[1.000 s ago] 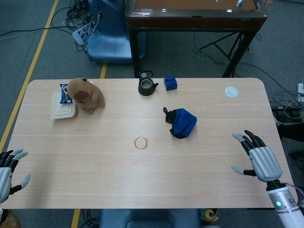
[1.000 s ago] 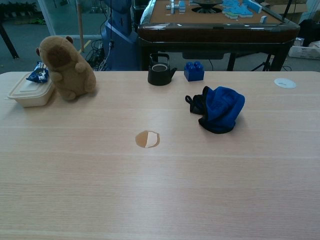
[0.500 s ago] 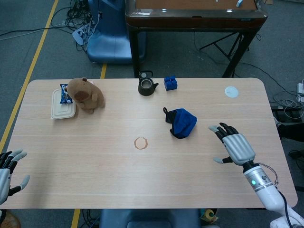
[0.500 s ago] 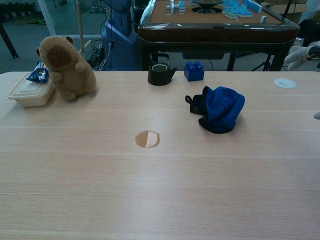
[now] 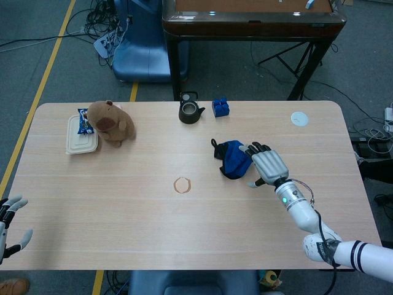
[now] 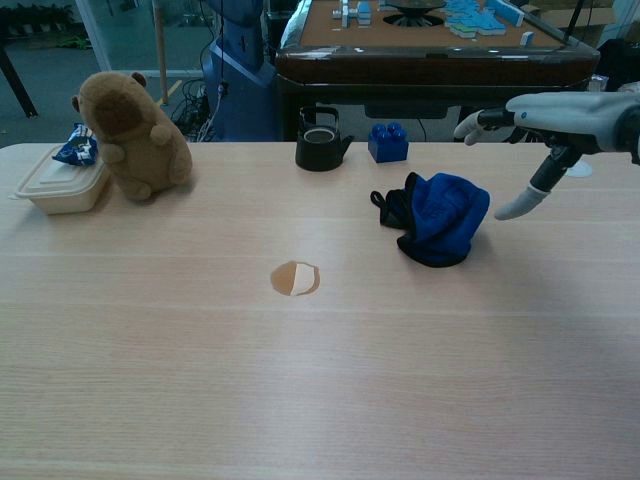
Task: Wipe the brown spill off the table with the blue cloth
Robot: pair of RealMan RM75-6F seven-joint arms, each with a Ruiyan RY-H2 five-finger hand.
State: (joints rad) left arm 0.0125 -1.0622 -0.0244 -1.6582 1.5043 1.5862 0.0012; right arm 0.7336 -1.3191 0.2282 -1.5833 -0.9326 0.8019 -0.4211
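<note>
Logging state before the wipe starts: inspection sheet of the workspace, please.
Surface: light wood table, one brown spill near centre.
Job's things: blue cloth bunched, right of the spill, apart from it.
Clutter: plush bear, lidded food box, snack packet, black teapot, blue toy block, white disc.
Hands: right hand open beside the cloth, contact unclear; left hand open at the near-left edge.
Cables: tangle on floor.
Surroundings: game table, blue base.
</note>
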